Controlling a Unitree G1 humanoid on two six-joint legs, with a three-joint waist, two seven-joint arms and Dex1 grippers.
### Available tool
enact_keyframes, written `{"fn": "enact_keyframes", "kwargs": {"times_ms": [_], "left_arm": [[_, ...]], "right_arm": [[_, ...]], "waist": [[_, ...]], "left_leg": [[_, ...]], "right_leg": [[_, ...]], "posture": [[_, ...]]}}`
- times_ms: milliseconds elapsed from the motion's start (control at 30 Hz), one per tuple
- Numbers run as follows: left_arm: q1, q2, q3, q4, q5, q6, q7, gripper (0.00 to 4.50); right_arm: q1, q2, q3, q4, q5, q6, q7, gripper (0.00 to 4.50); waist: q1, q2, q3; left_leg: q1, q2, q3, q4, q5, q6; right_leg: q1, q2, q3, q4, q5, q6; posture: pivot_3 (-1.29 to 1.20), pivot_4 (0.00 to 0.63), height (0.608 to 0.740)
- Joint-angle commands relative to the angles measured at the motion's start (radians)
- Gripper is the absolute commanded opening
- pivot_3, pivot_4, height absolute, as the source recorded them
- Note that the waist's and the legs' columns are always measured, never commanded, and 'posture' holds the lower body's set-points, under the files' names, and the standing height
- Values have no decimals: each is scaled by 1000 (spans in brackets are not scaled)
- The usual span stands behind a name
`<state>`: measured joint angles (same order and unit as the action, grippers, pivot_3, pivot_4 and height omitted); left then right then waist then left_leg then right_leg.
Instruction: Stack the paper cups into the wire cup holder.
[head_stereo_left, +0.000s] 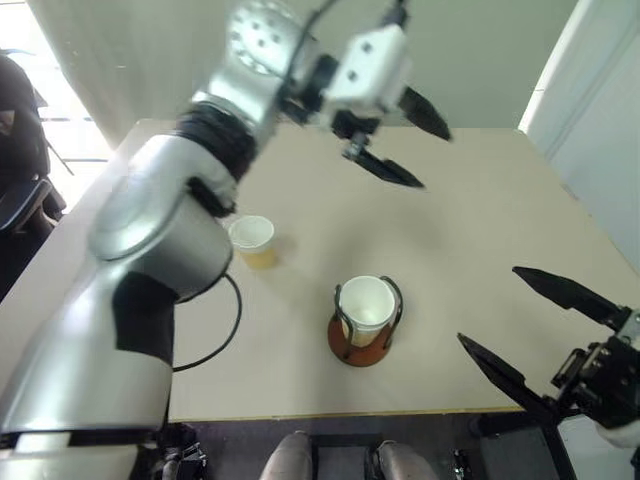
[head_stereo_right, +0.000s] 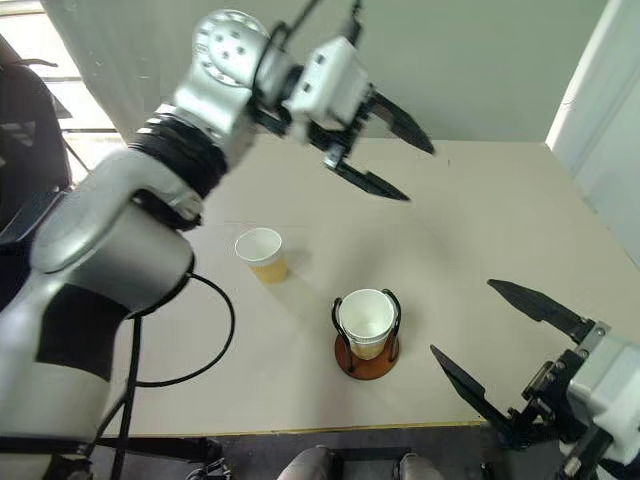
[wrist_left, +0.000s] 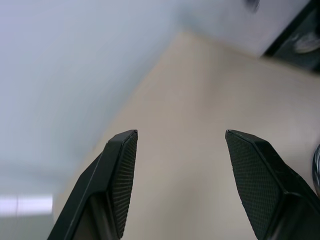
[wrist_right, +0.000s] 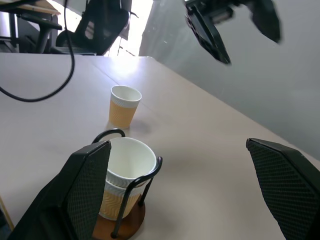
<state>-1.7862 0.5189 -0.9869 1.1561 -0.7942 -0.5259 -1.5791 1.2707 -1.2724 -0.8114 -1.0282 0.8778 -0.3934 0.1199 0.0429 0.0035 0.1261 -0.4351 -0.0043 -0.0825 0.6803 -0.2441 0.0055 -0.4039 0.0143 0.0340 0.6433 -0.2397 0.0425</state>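
Two paper cups (wrist_right: 127, 170) sit nested upright in the wire cup holder (head_stereo_left: 364, 340) on the tabletop (head_stereo_left: 470, 250). A third cup (head_stereo_left: 253, 241) stands near it. Left gripper (head_stereo_left: 412, 142) hangs above, jaws spread, empty; right gripper (head_stereo_left: 535, 325) beside the holder, jaws wide apart.

Likely an office or lab: plain beige table (head_stereo_left: 480, 230), bare white walls (head_stereo_right: 480, 60), office chair (wrist_right: 102, 25).
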Motion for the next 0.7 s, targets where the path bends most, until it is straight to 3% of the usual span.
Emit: {"fn": "enact_keyframes", "kwargs": {"times_ms": [33, 167, 233, 500, 700], "left_arm": [[31, 94, 14, 31, 176, 30, -35, 2991], [76, 238, -32, 12, 297, 84, -35, 2991], [105, 277, -45, 6, 339, 87, -35, 2991], [185, 294, -32, 20, 447, 101, -35, 2991], [210, 277, 7, 100, 587, 65, -35, 2991]], "right_arm": [[-102, 27, -34, -19, 101, 113, 85, 4500], [-269, 52, -24, -14, 175, 261, 177, 4500], [-376, 41, 2, 0, 220, 312, 213, 4500], [-722, 26, 135, 18, 345, 489, 272, 4500], [-1004, 0, 289, 33, 388, 579, 170, 4500]], "waist": [[0, 1, 0], [2, 0, 0], [3, -3, 0], [24, -5, -1], [13, -5, -1]], "left_leg": [[1, 0, 0, 0, 0, 0], [-1, 0, -1, 1, 0, 1], [-2, -1, 0, 2, -1, 2], [-3, -4, -3, 3, -2, 5], [-1, -3, 0, 2, -2, 5]], "right_leg": [[0, 0, 0, 0, -1, 0], [-4, 0, 0, -1, 0, -1], [-5, -1, 1, -2, 6, -8], [-2, -2, 1, -5, 8, -7], [-3, -2, 2, -4, 9, -5]], "posture": [[0, 150, 740], [0, 150, 740], [0, 150, 740], [0, 150, 740], [0, 150, 740]]}}
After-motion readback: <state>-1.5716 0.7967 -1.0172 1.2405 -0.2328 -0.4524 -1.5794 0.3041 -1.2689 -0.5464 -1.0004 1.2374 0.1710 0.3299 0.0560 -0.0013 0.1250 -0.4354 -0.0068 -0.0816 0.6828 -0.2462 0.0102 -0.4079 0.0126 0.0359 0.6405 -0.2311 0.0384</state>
